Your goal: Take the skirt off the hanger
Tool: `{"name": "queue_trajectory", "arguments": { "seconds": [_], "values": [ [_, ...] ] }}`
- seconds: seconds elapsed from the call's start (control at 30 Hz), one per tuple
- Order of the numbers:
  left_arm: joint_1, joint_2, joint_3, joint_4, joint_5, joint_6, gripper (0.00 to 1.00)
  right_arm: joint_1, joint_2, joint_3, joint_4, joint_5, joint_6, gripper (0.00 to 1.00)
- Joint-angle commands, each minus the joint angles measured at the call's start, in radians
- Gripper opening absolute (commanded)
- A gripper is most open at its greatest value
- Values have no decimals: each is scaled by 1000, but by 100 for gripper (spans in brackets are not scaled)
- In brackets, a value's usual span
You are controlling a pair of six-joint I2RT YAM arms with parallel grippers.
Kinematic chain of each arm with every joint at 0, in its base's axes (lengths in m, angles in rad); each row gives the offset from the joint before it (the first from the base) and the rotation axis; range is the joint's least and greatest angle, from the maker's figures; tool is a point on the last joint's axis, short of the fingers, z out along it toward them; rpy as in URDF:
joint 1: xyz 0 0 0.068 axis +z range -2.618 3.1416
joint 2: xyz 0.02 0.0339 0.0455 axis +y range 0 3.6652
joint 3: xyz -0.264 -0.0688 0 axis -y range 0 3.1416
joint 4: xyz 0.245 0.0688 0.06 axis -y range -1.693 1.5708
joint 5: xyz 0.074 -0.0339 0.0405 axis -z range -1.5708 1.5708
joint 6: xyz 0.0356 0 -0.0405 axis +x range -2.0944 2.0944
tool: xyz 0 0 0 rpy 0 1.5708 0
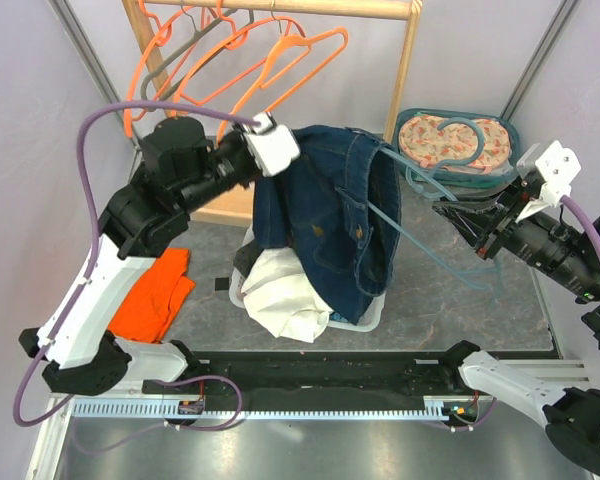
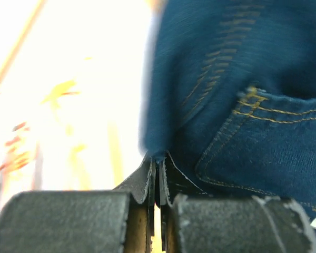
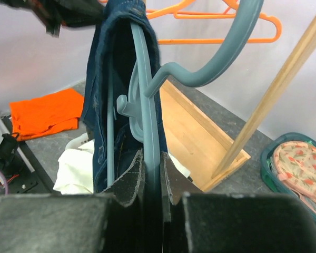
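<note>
Denim skirt (image 1: 325,230) pinched by left tool (image 2: 158,164) | grey-blue hanger (image 3: 146,89) clamped in right tool (image 3: 152,164) | risk: hanger dragged loose if skirt snags.

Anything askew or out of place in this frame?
The denim skirt hangs bunched on one end of the grey-blue hanger, held sideways between left claw and right claw; an orange garment lies crumpled on the table.
</note>
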Motion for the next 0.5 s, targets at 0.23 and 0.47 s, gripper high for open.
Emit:
{"name": "queue_trajectory", "arguments": {
  "seconds": [0.23,0.47],
  "values": [
    [212,69,319,235,-289,-326,2,-1,-109,-152,53,114,38,0],
    [47,53,431,60,31,-463,2,-1,-75,-187,20,333,87,0]
  ]
}}
